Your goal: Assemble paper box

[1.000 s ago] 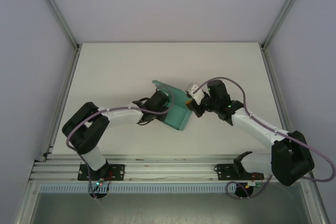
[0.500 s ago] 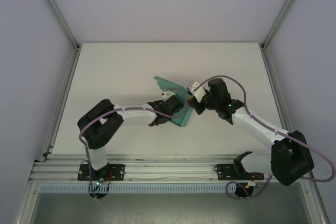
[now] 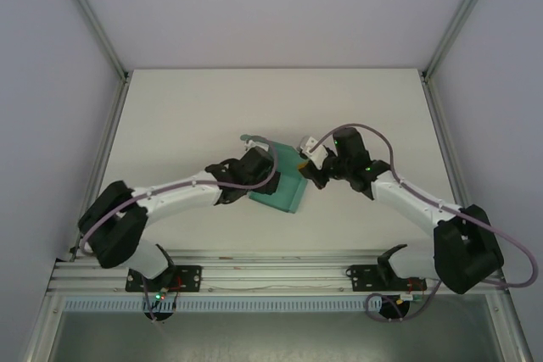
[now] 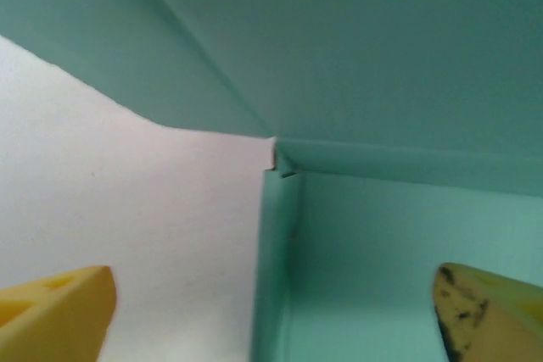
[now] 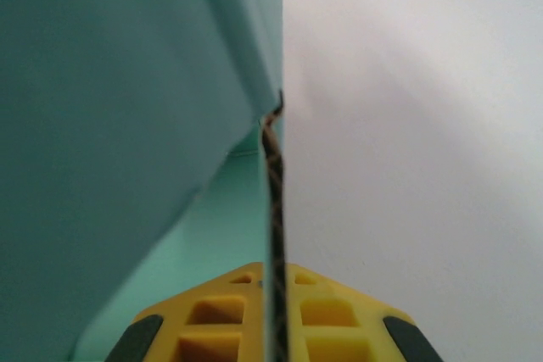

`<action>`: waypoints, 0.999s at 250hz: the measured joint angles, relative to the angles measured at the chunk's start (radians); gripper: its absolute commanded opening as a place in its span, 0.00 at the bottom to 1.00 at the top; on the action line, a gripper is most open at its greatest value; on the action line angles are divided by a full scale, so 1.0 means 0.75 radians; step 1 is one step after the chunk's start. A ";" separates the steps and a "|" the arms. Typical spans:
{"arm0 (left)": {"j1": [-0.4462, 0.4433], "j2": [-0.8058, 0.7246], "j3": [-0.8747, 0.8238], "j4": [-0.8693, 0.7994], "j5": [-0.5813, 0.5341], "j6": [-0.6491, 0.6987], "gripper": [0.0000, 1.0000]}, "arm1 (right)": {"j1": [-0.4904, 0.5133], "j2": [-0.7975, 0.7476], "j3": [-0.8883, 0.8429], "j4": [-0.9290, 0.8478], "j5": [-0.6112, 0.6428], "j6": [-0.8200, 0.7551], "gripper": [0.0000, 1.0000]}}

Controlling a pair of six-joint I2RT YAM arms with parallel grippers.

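The teal-green paper box (image 3: 284, 184) lies half folded at the table's middle, with a flap (image 3: 254, 142) raised at its far left. My left gripper (image 3: 254, 169) is at the box's left side. In the left wrist view it (image 4: 273, 315) is open, its yellow fingertips (image 4: 55, 315) wide apart astride an upright side wall (image 4: 273, 252), table on one side and box floor on the other. My right gripper (image 3: 310, 169) is at the box's right edge. In the right wrist view it (image 5: 273, 281) is shut on a thin card wall (image 5: 273, 184) seen edge-on.
The white table (image 3: 187, 116) spreads around the box, with metal frame posts (image 3: 97, 27) and grey walls on both sides. A rail (image 3: 271, 273) carrying the arm bases runs along the near edge.
The left arm has swung its elbow out to the left and lower, and its gripper has risen a little over the box. The raised flap sits lower. The right gripper has held its place.
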 measured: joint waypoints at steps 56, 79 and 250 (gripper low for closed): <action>0.098 -0.208 -0.128 0.004 0.078 -0.020 1.00 | -0.001 0.171 0.078 0.010 -0.046 -0.119 0.08; 0.151 -0.293 -0.178 -0.005 0.080 -0.033 1.00 | -0.012 0.254 0.152 0.005 -0.072 -0.171 0.17; 0.536 -0.408 -0.028 -0.110 0.317 0.410 1.00 | -0.155 0.327 0.440 -0.333 -0.234 -0.295 0.90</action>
